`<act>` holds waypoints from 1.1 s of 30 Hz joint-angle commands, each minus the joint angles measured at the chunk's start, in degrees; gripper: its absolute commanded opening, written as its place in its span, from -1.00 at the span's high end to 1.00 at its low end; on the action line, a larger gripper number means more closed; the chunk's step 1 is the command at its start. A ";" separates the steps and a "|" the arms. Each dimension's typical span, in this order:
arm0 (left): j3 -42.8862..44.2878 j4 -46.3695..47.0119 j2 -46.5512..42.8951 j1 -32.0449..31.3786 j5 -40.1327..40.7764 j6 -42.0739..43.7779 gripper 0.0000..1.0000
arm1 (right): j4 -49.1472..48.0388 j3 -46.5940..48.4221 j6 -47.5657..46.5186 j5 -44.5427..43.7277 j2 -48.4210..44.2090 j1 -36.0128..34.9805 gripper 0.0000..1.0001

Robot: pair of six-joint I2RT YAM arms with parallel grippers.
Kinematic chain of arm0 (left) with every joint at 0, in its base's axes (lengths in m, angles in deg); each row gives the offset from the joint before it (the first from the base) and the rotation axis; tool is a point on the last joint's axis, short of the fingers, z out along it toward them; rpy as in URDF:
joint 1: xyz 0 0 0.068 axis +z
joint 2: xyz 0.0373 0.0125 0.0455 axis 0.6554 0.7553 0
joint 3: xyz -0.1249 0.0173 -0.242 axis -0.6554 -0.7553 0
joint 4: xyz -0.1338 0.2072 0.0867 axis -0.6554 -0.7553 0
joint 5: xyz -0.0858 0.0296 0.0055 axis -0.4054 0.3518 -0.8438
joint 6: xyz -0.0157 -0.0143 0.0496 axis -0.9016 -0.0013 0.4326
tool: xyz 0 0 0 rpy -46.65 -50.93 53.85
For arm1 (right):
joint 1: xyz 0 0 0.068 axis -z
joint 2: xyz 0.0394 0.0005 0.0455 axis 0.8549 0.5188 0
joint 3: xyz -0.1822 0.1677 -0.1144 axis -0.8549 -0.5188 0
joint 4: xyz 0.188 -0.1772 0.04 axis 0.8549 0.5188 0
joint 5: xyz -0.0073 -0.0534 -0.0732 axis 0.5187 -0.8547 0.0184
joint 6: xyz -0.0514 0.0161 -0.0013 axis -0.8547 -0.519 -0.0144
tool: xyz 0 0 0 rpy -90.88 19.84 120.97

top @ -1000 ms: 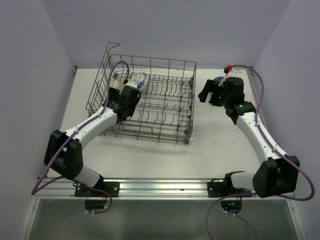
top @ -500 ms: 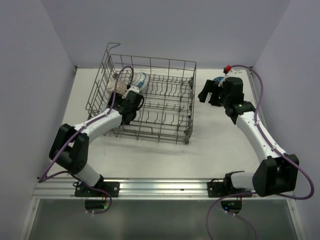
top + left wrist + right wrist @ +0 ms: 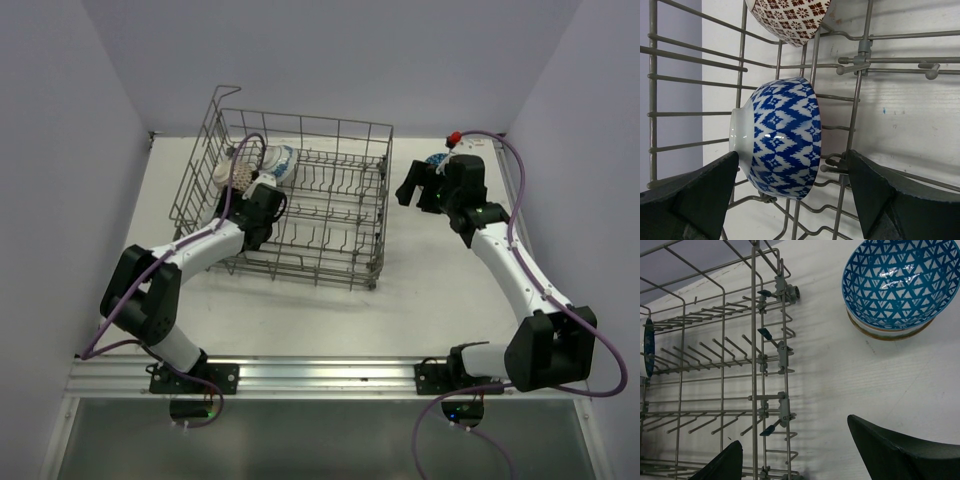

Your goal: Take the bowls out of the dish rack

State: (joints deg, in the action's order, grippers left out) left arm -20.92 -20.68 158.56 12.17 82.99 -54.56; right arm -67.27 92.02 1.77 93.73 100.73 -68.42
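Note:
The grey wire dish rack (image 3: 320, 215) stands at the left middle of the table. A blue-and-white patterned bowl (image 3: 782, 137) stands on its edge in the rack's far left part and also shows from above (image 3: 280, 158). A red-patterned bowl (image 3: 795, 17) sits just beyond it, beside it from above (image 3: 236, 174). My left gripper (image 3: 264, 190) is inside the rack and open, with one finger on each side of the blue-and-white bowl's lower edge (image 3: 790, 195), not touching it. My right gripper (image 3: 418, 190) is open and empty (image 3: 800, 455) above the table, right of the rack.
A blue triangle-patterned bowl (image 3: 895, 285) sits stacked on another bowl on the table at the far right (image 3: 437, 160). The rack's right wall with its clips (image 3: 782, 360) is close to my right gripper. The side walls hem the table in.
My left gripper has moved down inside the rack toward the blue-and-white bowl, and the arm has shifted right. The right arm has not moved.

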 commanded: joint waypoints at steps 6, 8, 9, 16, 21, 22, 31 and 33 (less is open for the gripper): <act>-1.15 1.10 -3.10 1.97 8.23 1.70 -0.88 | -2.80 -0.08 0.36 0.89 0.45 0.36 -0.83; -0.63 0.49 -3.46 1.97 9.73 1.71 -0.94 | -2.97 -0.08 0.36 0.98 0.54 0.36 -0.83; -0.10 -0.56 -3.63 1.97 9.99 1.53 -0.96 | -3.06 -0.08 0.45 0.89 0.54 0.36 -0.83; 1.57 -3.12 -4.42 1.88 9.99 0.57 -1.00 | -3.15 -0.17 0.54 1.16 0.89 0.36 -0.83; 3.85 -4.79 -5.92 1.97 4.99 0.30 -1.00 | -3.32 -0.08 0.54 1.33 1.07 0.35 -0.83; 4.29 -5.05 -5.92 1.88 3.16 0.30 -1.00 | -3.24 -0.08 0.54 1.24 1.15 0.44 -0.83; 9.75 -8.66 -6.79 1.97 -4.67 0.48 -1.00 | -3.24 -0.08 0.54 1.33 1.24 0.44 -0.83; 9.84 -9.53 -7.23 1.97 -5.30 1.09 -1.00 | -3.33 -0.08 0.54 1.33 1.24 0.44 -0.83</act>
State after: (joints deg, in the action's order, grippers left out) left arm -13.29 -27.78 153.81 13.84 80.08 -54.41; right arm -68.10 92.00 1.79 94.72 101.50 -68.31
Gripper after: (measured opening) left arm 0.997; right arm 0.917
